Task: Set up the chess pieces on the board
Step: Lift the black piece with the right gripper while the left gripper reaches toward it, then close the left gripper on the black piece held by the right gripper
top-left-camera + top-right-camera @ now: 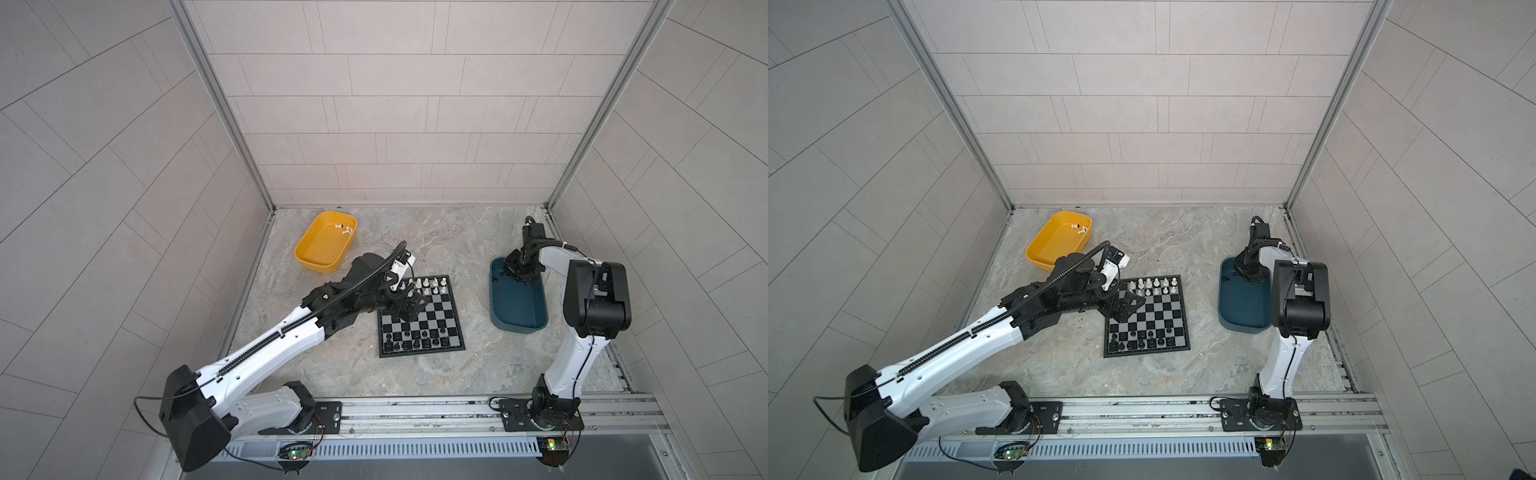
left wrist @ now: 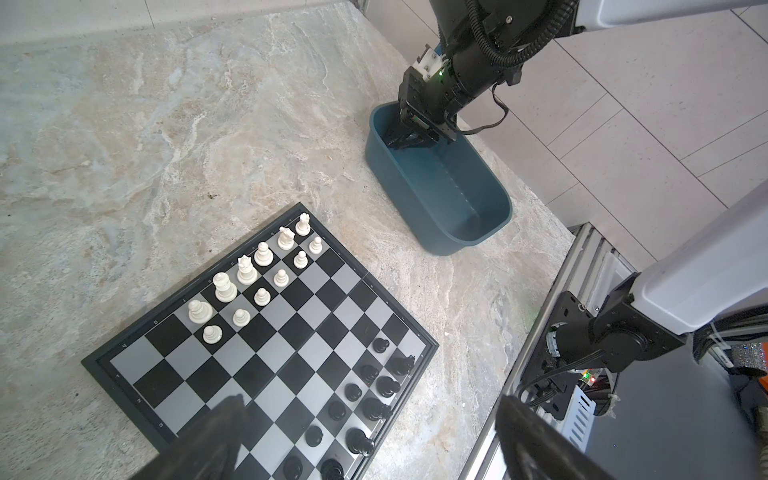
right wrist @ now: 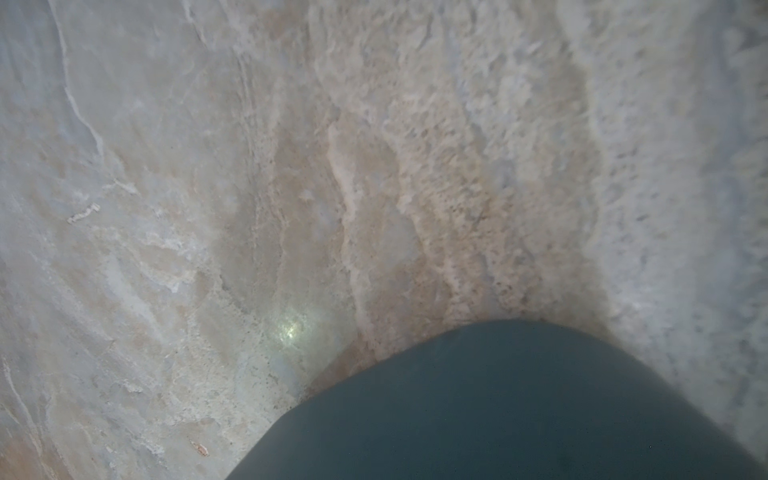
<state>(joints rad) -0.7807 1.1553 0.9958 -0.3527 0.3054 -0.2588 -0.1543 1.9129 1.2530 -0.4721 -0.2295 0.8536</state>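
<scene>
The board (image 1: pixel 440 316) (image 1: pixel 1163 316) (image 2: pixel 299 332) lies mid-table. White chess pieces (image 1: pixel 426 284) (image 2: pixel 262 270) fill part of its two far rows, and black chess pieces (image 1: pixel 415 338) (image 2: pixel 374 390) stand in its two near rows. My left gripper (image 1: pixel 411 311) (image 1: pixel 1127 307) (image 2: pixel 370 401) hovers open over the board's left side, holding nothing. My right gripper (image 1: pixel 515 272) (image 1: pixel 1241 270) (image 2: pixel 397 143) reaches down into the far end of the teal tray (image 1: pixel 519 328) (image 2: pixel 440 245) with its fingers close together. What lies between them is hidden. The right wrist view shows only the tray wall (image 3: pixel 498 395) and table.
A yellow tray (image 1: pixel 316 257) (image 1: pixel 1042 253) at the back left holds a few white pieces (image 1: pixel 344 229). The metal rail (image 1: pixel 415 409) with both arm bases runs along the front edge. Tiled walls close in the table's sides and back.
</scene>
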